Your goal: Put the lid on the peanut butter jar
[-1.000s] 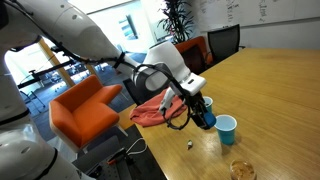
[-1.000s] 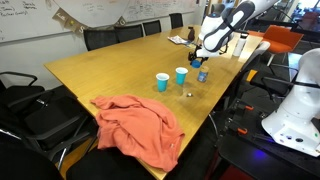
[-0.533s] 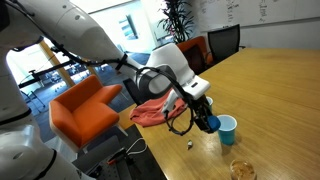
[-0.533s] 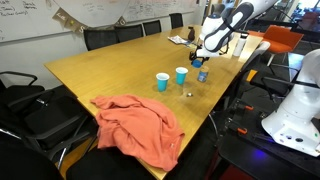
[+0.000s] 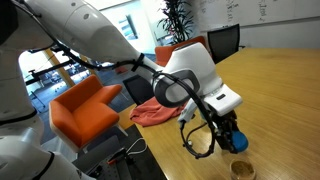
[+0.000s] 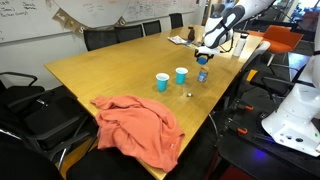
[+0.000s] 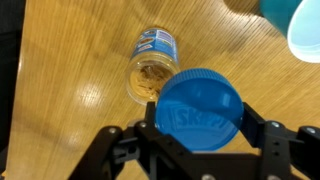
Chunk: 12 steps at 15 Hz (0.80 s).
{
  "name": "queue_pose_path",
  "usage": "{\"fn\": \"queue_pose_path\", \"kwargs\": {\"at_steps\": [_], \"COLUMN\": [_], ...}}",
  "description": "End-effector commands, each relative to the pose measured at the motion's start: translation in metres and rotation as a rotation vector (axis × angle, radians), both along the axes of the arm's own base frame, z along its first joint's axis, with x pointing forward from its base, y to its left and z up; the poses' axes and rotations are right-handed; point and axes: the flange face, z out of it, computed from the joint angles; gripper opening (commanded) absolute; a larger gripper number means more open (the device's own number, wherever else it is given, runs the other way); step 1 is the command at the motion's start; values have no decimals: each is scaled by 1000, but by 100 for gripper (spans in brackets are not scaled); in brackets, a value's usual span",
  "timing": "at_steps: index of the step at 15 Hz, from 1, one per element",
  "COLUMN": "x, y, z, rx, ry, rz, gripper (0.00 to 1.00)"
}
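Note:
My gripper (image 7: 198, 125) is shut on the lid (image 7: 198, 108), a round blue cap with raised lettering, held flat between the two black fingers. The peanut butter jar (image 7: 152, 66) stands open on the wooden table just beyond and left of the lid, with a blue label and tan contents showing. In an exterior view the gripper (image 5: 228, 137) hovers right above the jar (image 5: 241, 170) at the table's near edge. In an exterior view the gripper (image 6: 203, 62) hangs over the jar (image 6: 202, 76).
Two teal-blue cups (image 6: 181, 75) (image 6: 162, 81) stand on the table near the jar; one shows at the wrist view's top right (image 7: 302, 28). An orange-red cloth (image 6: 140, 125) lies on the table. A small light-coloured object (image 6: 190, 95) sits nearby. Chairs surround the table.
The gripper with the lid has moved along the table edge away from the cups and now sits over the jar. In one exterior view the arm now hides the cups.

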Motion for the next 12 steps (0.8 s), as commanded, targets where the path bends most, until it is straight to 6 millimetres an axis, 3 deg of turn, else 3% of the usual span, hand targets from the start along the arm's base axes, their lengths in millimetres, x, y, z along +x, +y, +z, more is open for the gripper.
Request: {"fn": "queue_pose_path", "kwargs": {"at_steps": [1,7,12], "x": [12,2,-10], "y": [-20,-42,-56], "z": [-13,-31,-28], "rx": [61,123,146], "ry": [47,56,37], "rz": [-58,-131,-165], "gripper": [55,55,55]}}
